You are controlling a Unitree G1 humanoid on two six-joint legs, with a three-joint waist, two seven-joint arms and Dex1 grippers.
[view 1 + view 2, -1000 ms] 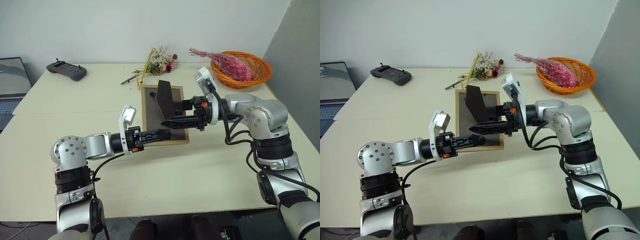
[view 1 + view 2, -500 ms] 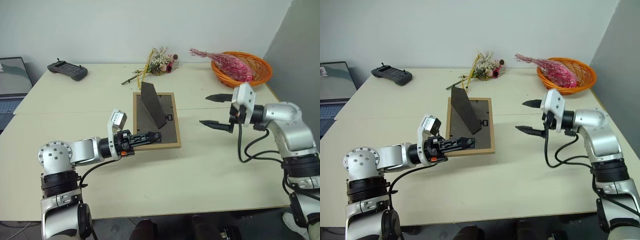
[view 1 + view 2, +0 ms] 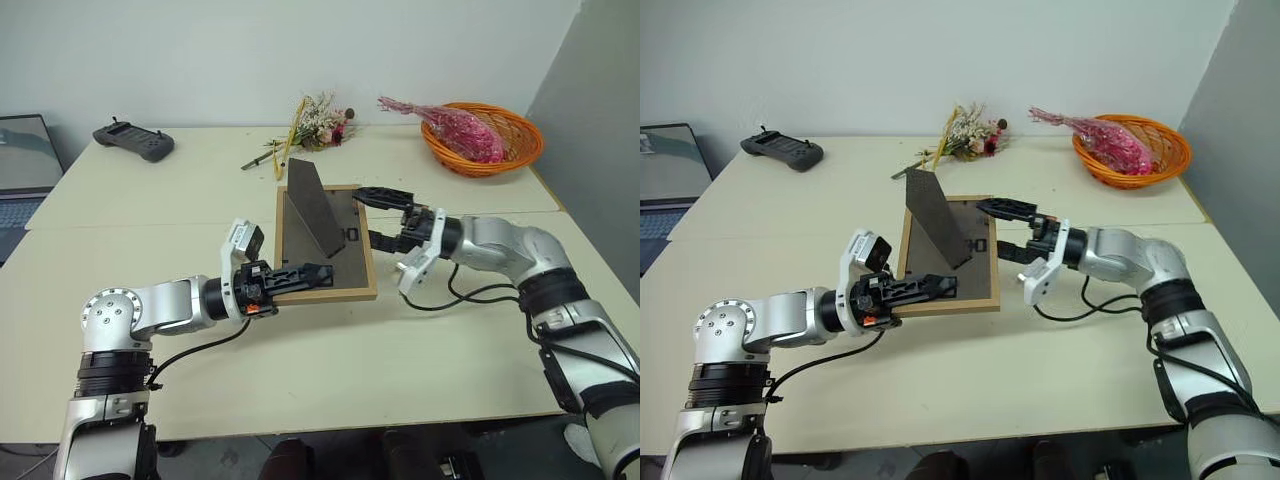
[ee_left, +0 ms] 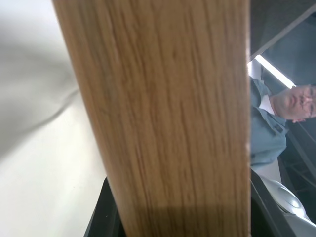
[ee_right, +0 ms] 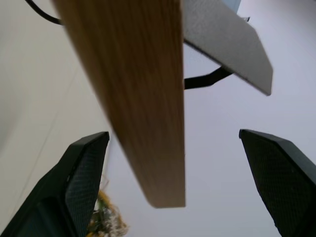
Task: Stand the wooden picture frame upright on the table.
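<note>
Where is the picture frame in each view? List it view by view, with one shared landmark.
Left eye view: frame at centre, its near edge held by the left pincer.
Right eye view: frame just left of centre.
Left wrist view: its wood border close up.
Right wrist view: its wood edge between open fingers.
Shared landmark: the raised easel flap.

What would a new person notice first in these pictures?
First, the wooden picture frame at the middle of the table, back side up with its dark easel flap raised. The left gripper is shut on its near edge, while the open right gripper straddles its right edge. Behind, an orange basket holds pink dried flowers.
</note>
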